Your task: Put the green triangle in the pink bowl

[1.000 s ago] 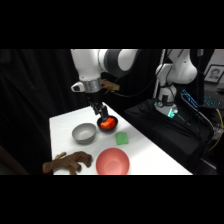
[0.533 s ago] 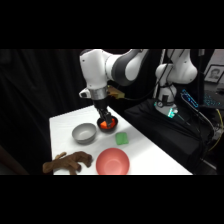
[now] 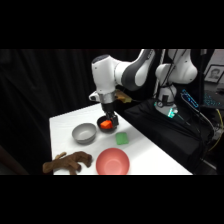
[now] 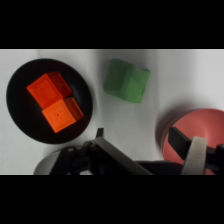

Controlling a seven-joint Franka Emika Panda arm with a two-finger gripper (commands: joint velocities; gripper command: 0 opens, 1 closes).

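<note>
The green triangle [image 3: 121, 138] lies flat on the white table [image 3: 150, 155], with nothing touching it. It sits between the small dark bowl [image 3: 106, 125] with orange blocks [image 4: 56, 102] inside and the big pink bowl [image 3: 112, 162]. A grey bowl [image 3: 84, 133] and a brown fuzzy toy [image 3: 67, 162] are off to one side. The pincer [image 3: 110, 120] hangs well above the table, to the side of the dark bowl, just beside the green piece, not over it. In the wrist view the pincer's fingers look spread apart and there is nothing between them; one pale finger [image 4: 195, 156] shows in front of the pink bowl. To do this step well, I think the arm should slide across until the green piece sits right in the middle of the two fingers. Then it should go straight down and close gently on the two flat sides. It should stay clear of the dark bowl's rim, or the bowl may get bumped
</note>
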